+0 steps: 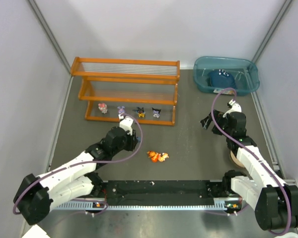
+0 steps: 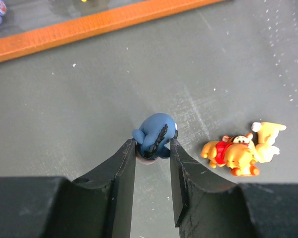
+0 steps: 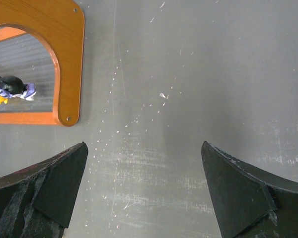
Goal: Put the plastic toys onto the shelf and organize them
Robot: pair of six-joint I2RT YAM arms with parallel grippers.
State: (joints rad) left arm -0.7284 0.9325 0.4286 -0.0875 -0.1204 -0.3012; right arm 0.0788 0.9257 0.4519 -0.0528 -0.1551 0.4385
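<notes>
The left hand (image 2: 153,148) pinches a blue toy (image 2: 156,134) near the table's (image 1: 188,134) middle, beside a fallen orange toy (image 2: 236,153). The right hand (image 3: 144,163) gapes wide, empty. On the shelf's (image 1: 124,74) bottom tier stand four toys (image 1: 104,107).

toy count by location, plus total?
On shelf, bottom tier: 4 (pink toy, purple toy, black-yellow toy, black-purple toy)
In left gripper: 1 (blue toy)
Loose on table: apparently 2 (orange toy, pale yellow toy, touching)
Total: 7
</notes>
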